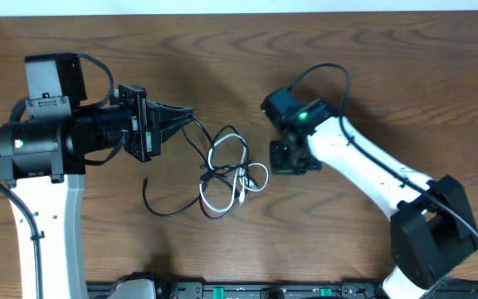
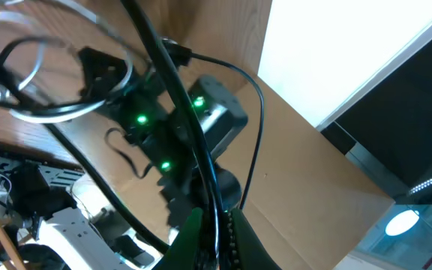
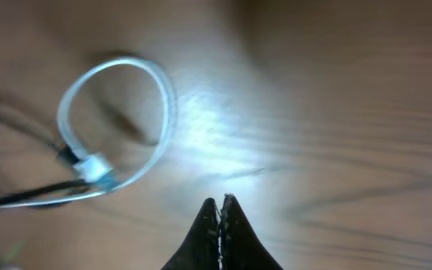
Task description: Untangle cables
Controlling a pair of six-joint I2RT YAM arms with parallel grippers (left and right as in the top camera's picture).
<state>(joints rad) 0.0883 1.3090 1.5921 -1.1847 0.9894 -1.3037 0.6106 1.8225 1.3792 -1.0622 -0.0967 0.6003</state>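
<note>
The cables (image 1: 226, 170) lie as a loose tangle of black and white loops on the wooden table (image 1: 372, 75) between my two arms. My left gripper (image 1: 189, 115) points right, just left of the tangle, shut on a black cable (image 2: 167, 75) that runs up between its fingers (image 2: 238, 244). A white cable (image 1: 254, 177) loops at the tangle's right side. Just to its right, my right gripper (image 1: 279, 159) is shut on nothing; its tips (image 3: 221, 201) hover over bare wood, with the white loop (image 3: 163, 97) up and to the left.
A black cable tail (image 1: 152, 203) trails out to the tangle's lower left. The left arm's forearm and wrist fill the left side, the right arm's base (image 1: 430, 241) the lower right corner. An equipment rail (image 1: 247, 291) runs along the front edge.
</note>
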